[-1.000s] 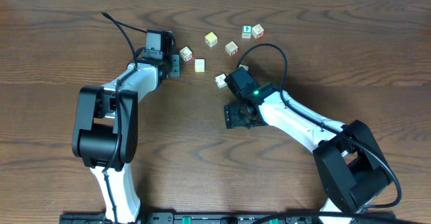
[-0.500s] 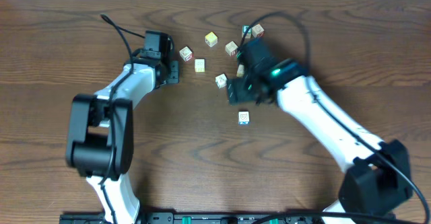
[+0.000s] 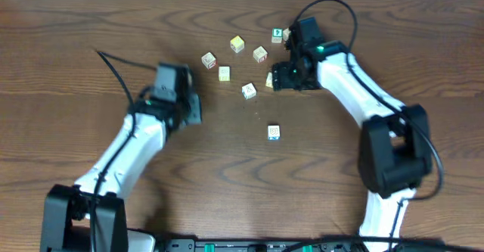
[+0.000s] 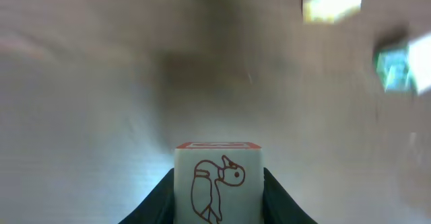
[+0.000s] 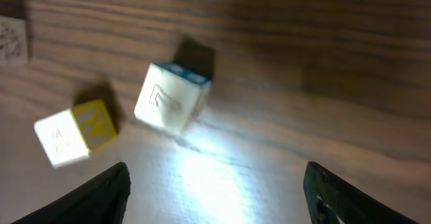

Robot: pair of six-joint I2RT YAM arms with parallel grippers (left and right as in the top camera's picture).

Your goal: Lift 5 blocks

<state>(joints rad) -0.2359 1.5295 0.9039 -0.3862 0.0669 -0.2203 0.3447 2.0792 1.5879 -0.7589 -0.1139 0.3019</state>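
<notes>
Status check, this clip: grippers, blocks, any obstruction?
Left gripper shut on bird-print block. Right gripper open, empty, blue-edged block ahead. No obstruction seen.

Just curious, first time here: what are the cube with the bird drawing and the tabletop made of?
The cube looks like painted wood, matte white with a printed bird and red top edge, though plastic is possible. The table looks like dark wood or wood-look laminate: wavy grain, slight sheen.

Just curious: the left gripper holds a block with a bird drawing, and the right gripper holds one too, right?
No. The right wrist view shows the right gripper open and empty; the left gripper does hold the bird block.
</notes>
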